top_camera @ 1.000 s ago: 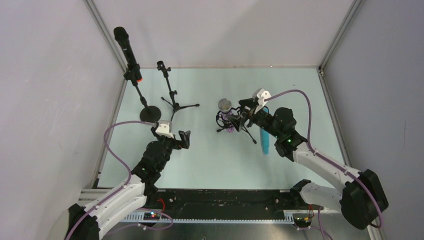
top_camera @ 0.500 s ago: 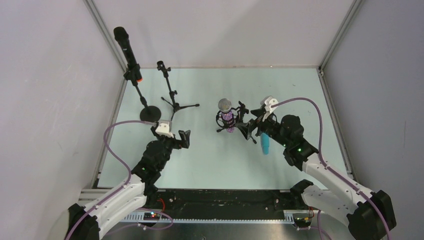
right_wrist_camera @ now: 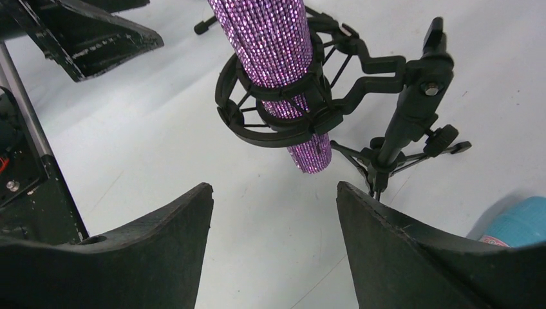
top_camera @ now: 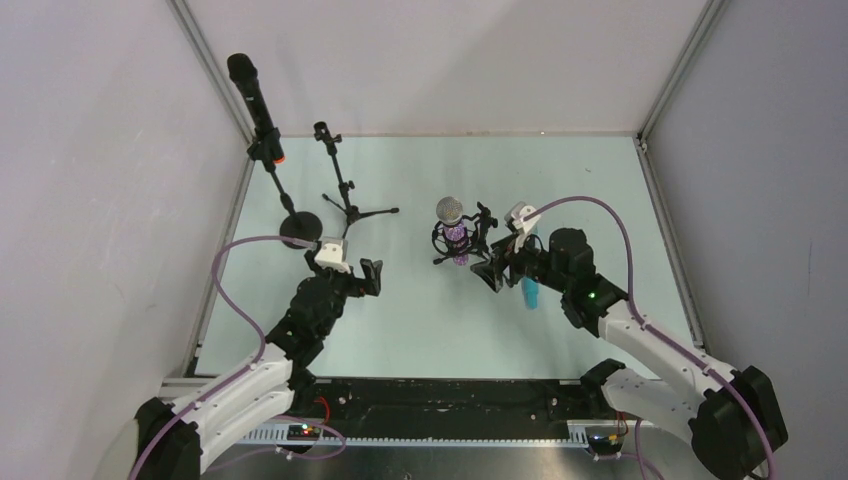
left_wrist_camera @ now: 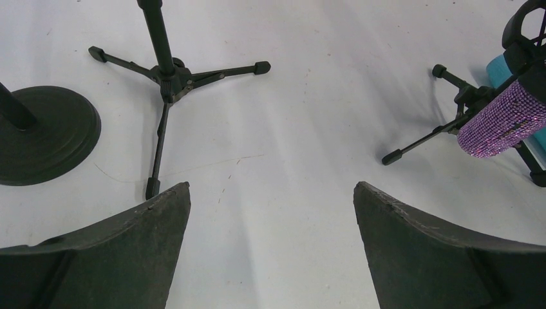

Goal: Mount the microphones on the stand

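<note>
Near the purple glitter microphone [right_wrist_camera: 270, 38], the right hand [right_wrist_camera: 273, 193] is closing, still mostly open and empty; the left hand [left_wrist_camera: 270, 193] gapes wide. Smooth turquoise microphone [top_camera: 530, 293] lies on the pale counter [top_camera: 420, 320], centre right. Beyond, the sparkly one stands in a black ring mount [right_wrist_camera: 257, 135]; long black microphone [top_camera: 255, 100] sits clipped upper left.

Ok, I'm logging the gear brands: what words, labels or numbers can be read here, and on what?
None legible.
Turquoise microphone: small reddish print at its edge, too blurred to read.
Purple microphone and black microphone: no lettering shows.
</note>
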